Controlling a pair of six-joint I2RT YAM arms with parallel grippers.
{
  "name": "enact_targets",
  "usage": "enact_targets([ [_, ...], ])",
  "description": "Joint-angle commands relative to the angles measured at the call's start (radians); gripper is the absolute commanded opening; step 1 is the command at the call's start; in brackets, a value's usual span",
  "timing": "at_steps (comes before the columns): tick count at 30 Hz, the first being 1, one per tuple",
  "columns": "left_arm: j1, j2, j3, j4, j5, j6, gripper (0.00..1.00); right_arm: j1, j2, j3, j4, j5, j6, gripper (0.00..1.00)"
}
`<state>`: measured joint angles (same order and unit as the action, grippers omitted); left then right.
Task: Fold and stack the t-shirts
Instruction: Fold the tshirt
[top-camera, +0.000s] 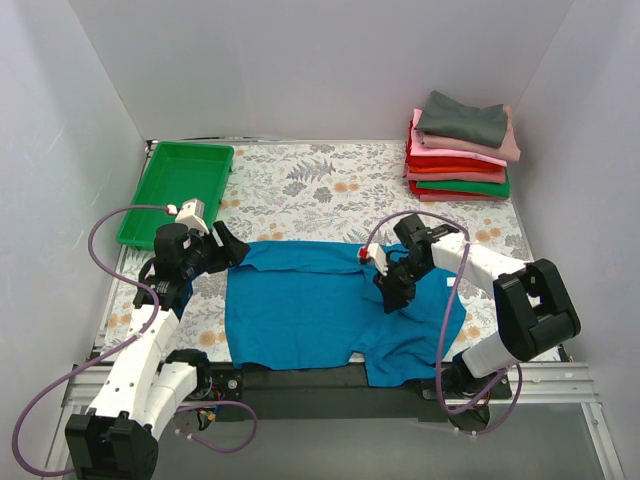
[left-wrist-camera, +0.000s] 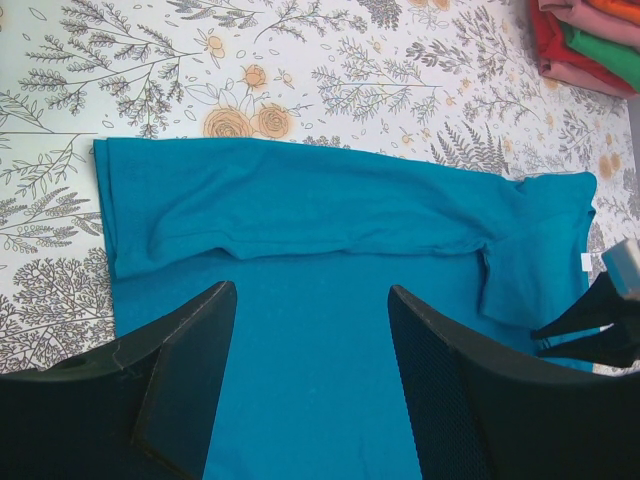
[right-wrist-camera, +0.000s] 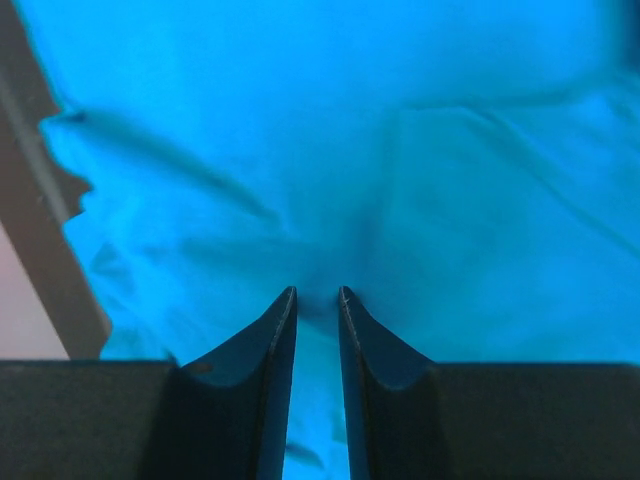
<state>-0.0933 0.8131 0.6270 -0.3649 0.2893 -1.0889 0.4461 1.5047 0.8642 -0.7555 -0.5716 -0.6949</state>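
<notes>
A teal-blue t-shirt (top-camera: 300, 310) lies spread on the floral table cloth, its far edge folded over toward the middle (left-wrist-camera: 330, 200). Its small white label (left-wrist-camera: 587, 262) shows at the right end. My left gripper (top-camera: 232, 245) is open high up by the shirt's far left corner, jaws wide apart over flat fabric (left-wrist-camera: 310, 288). My right gripper (top-camera: 392, 296) is down on the shirt's right part, jaws nearly closed and opening just over puckered teal fabric (right-wrist-camera: 317, 292). Folded tees, grey on top, then pink, red and green, form a stack (top-camera: 460, 150) at the far right.
A green plastic tray (top-camera: 178, 190) stands at the far left, close behind my left gripper. The shirt's near right corner (top-camera: 405, 365) hangs over the table's black front rail (top-camera: 300, 382). White walls close in on three sides.
</notes>
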Motion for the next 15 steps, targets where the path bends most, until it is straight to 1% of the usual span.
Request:
enact_targets([
  [1, 0.004, -0.019, -0.01, 0.014, 0.001, 0.012, 0.61, 0.065, -0.04, -0.007, -0.053, 0.004, -0.049, 0.3],
  [6, 0.004, -0.02, -0.012, 0.009, -0.004, 0.011, 0.61, 0.109, -0.05, 0.01, -0.102, -0.008, -0.09, 0.35],
  [10, 0.003, -0.023, -0.012, 0.007, -0.004, 0.009, 0.61, 0.109, -0.086, 0.024, -0.134, -0.02, -0.127, 0.38],
  [15, 0.003, -0.023, -0.009, 0.007, -0.004, 0.009, 0.61, 0.1, -0.135, 0.035, -0.14, -0.001, -0.126, 0.41],
])
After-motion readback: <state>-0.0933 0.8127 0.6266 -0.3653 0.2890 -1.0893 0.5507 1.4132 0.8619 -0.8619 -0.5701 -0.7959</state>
